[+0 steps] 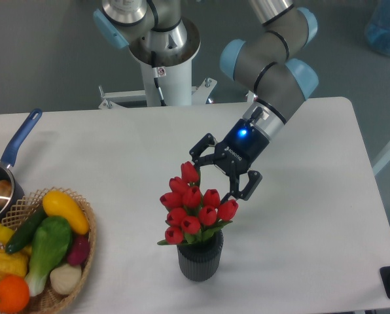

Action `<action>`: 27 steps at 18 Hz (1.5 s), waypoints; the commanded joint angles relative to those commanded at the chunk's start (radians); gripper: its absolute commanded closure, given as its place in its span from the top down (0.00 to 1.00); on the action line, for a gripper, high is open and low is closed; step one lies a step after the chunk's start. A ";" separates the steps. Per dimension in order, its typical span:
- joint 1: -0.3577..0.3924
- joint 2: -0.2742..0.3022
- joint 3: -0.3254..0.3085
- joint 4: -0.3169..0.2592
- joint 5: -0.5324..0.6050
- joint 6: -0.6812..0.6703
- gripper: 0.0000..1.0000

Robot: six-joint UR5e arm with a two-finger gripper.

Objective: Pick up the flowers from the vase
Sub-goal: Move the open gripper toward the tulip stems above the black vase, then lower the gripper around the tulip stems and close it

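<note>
Red tulips (pixel 196 208) sit in the ribbed vase (pixel 199 256); gripper (pixel 220 175) open, empty, apparently just beside the buds. Next: straddle, close.

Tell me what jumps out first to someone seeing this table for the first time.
The red flowers stand in the dark ribbed vase near the table's front middle. The open gripper, blue light glowing, hangs at the bunch's upper right, its fingers close to the top buds. At the left edge sits a wicker basket of colourful vegetables, with a blue-handled saucepan behind it.
</note>
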 joint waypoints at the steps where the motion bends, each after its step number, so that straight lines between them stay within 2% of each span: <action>1: 0.002 -0.008 0.009 0.000 -0.002 0.000 1.00; 7: 0.005 -0.057 0.054 0.000 -0.009 0.000 1.00; 10: -0.003 -0.060 0.052 0.000 -0.014 0.000 1.00; 14: -0.009 -0.083 0.054 0.000 -0.110 0.000 1.00; 20: -0.021 -0.094 0.052 0.000 -0.118 0.000 1.00; 21: -0.021 -0.095 0.052 0.000 -0.118 0.000 0.95; 22: -0.023 -0.097 0.052 0.000 -0.118 0.000 0.85; 25: -0.020 -0.103 0.052 0.000 -0.136 0.002 0.36; 27: -0.014 -0.104 0.049 0.000 -0.150 0.002 0.14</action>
